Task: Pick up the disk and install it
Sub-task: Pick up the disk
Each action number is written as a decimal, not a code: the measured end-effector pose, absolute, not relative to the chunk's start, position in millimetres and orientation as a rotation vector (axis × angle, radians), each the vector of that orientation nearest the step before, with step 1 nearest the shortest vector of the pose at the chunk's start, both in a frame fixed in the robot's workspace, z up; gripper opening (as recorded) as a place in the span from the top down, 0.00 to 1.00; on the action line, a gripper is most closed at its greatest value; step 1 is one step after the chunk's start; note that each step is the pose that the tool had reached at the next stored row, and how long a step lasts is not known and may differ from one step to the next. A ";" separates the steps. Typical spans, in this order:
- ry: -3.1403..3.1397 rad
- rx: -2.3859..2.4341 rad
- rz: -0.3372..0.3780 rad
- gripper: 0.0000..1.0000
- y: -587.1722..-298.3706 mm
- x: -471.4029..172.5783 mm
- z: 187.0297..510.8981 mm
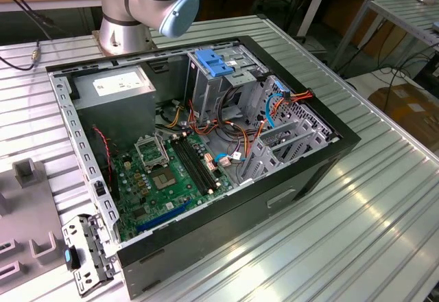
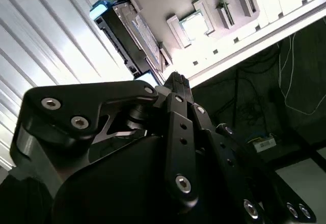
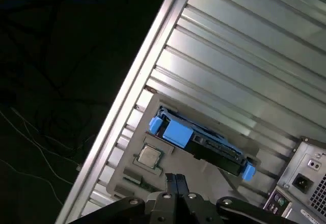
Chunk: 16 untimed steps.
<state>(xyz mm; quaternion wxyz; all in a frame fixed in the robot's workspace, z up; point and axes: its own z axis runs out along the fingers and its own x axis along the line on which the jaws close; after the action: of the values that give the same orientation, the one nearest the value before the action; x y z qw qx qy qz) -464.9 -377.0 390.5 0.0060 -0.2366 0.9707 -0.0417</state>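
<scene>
Gripper (image 3: 175,177): closest to the lens in both wrist views; its black fingers (image 2: 179,89) are pressed together with nothing between them, tips aimed toward the disk but apart from it.
Disk (image 3: 209,147): silver drive in a blue frame, resting in a grey holder, apparently on its long edge; the second wrist view shows its dark side and silver face (image 2: 125,30).
Holder (image 3: 132,170): flat grey plate with raised blocks, lying near the tabletop's edge.
Chip (image 3: 149,156): small square silver piece seated in the holder just beside the disk, off to one side of the fingertips.
Tabletop (image 3: 244,46): ribbed metal, carrying the holder and the computer case.
Computer case (image 1: 226,230): black, lying open; a rear corner with a power socket (image 3: 305,180) sits near the disk.
Inside the case: green circuit board (image 1: 164,178), grey power box (image 1: 113,86) with a white label, drive cage (image 1: 216,65) topped by a blue clip, orange and blue wires.
Arm (image 1: 147,0): silver with a blue cap, standing beyond the case.
Bracket (image 1: 86,254): metal with a blue tab, on the tabletop just beside the case's near corner, at the exterior view's left.
</scene>
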 end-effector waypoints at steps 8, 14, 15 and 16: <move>2.974 -0.958 -0.156 0.89 -377.0 -464.6 390.5; 2.935 -1.057 -0.158 0.89 -374.8 -464.3 389.5; 2.928 -1.074 -0.158 0.89 -373.2 -464.3 389.0; 2.923 -1.086 -0.158 0.89 -372.5 -464.3 388.7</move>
<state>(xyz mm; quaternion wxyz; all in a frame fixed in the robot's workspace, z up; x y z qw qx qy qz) -464.3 -372.5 388.7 0.0096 -0.3479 0.9361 -0.0505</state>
